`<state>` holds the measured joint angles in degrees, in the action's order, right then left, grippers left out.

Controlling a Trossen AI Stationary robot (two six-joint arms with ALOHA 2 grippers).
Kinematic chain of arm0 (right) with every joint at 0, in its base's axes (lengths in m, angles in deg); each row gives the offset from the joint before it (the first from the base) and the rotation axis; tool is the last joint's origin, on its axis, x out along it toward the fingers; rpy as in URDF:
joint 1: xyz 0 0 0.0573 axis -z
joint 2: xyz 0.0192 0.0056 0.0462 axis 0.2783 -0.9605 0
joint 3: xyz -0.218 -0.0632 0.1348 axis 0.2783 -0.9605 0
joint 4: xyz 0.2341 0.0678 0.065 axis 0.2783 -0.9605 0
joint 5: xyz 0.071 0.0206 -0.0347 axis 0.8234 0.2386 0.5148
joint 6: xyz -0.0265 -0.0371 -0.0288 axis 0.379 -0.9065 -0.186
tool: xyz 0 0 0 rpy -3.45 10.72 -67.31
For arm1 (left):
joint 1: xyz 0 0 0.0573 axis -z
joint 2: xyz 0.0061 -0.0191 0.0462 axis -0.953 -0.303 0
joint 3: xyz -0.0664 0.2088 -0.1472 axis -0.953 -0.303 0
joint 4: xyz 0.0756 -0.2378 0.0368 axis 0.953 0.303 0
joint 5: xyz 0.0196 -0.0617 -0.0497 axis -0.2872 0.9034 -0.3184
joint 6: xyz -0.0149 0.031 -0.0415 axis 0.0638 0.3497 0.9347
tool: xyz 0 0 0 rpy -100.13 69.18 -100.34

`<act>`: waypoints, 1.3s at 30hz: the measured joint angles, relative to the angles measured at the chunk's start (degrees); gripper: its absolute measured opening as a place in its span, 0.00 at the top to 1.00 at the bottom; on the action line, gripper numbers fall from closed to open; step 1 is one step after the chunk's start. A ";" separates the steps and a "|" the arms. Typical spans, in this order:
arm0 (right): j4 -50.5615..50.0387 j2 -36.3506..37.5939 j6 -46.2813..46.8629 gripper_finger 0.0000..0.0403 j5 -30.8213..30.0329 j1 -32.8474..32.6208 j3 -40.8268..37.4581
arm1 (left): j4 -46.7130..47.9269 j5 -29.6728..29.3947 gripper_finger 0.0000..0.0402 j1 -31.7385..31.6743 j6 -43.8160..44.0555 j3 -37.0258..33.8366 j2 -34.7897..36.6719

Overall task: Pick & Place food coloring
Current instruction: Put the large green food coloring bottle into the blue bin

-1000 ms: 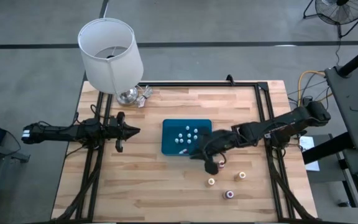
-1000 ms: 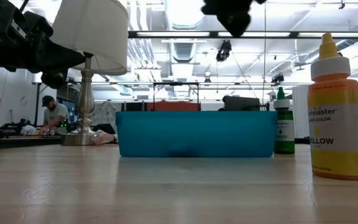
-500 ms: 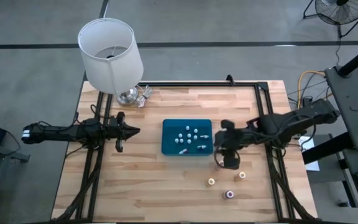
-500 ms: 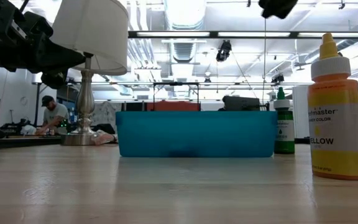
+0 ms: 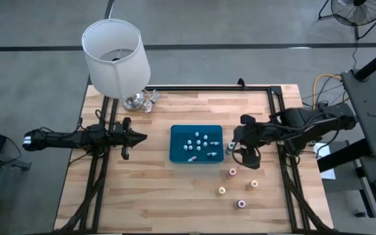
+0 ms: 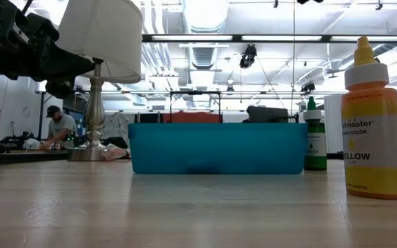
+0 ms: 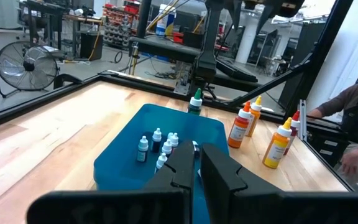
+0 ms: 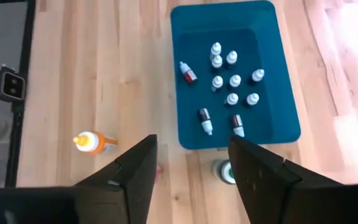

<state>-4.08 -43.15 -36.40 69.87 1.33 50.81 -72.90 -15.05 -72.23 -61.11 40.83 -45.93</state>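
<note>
The blue tray (image 5: 181, 145) sits mid-table with several tiny white-capped bottles (image 8: 232, 81) standing or lying in it. Larger food coloring bottles stand upright on the table: a green one (image 5: 229, 148) beside the tray's right wall, others (image 5: 232, 172) (image 5: 222, 190) (image 5: 254, 184) nearer the front. The low view shows the yellow (image 6: 373, 124) and green (image 6: 315, 138) ones. My right gripper (image 5: 240, 153) hovers open above the green bottle (image 8: 224, 169), touching nothing. My left gripper (image 5: 134, 137) is shut and empty, left of the tray (image 7: 135, 158).
A white-shaded lamp (image 5: 117, 59) stands at the far left corner on a silver base (image 5: 134, 100). A dark frame (image 5: 207, 88) runs along the table's far edge and sides. Bare wood lies left of and in front of the tray. A person (image 6: 59, 127) sits in the room behind.
My right gripper has risen out of the low view and gone from the tray's near right corner toward the table's right edge and slightly farther back, uncovering the tray's right part. The left arm and the bottles on the table have kept still.
</note>
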 joint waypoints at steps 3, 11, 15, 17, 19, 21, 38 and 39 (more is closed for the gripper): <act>-2.13 -0.01 -0.31 0.52 0.43 0.02 1.46 | 0.02 0.02 1.00 0.00 -0.01 0.01 0.00; -10.78 0.00 -2.72 0.52 4.57 3.46 4.62 | 0.07 0.00 1.00 -0.01 -0.01 0.00 0.00; -11.55 -0.02 -5.51 0.52 8.99 5.20 4.98 | 0.07 0.01 1.00 -0.01 0.00 0.01 0.00; -11.92 -0.53 -6.79 0.52 10.44 6.15 5.00 | 0.07 0.02 1.00 0.01 0.01 0.00 -0.02; -12.63 -1.47 -8.39 0.52 11.36 7.02 5.00 | 0.06 0.01 1.00 -0.01 0.01 0.01 -0.02; -13.17 -2.65 -10.19 0.52 11.92 7.83 4.98 | 0.06 0.01 1.00 0.01 0.01 0.01 -0.02; -13.73 -7.38 -21.92 0.52 12.14 14.61 4.93 | 0.00 0.01 1.00 0.00 0.00 0.01 -0.02; -13.90 -7.38 -22.05 0.52 12.16 14.74 4.87 | 0.02 0.01 1.00 -0.01 0.00 0.01 -0.02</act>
<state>-17.98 -50.53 -58.45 82.02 16.07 55.68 -72.88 -15.03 -72.24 -61.11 40.84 -45.95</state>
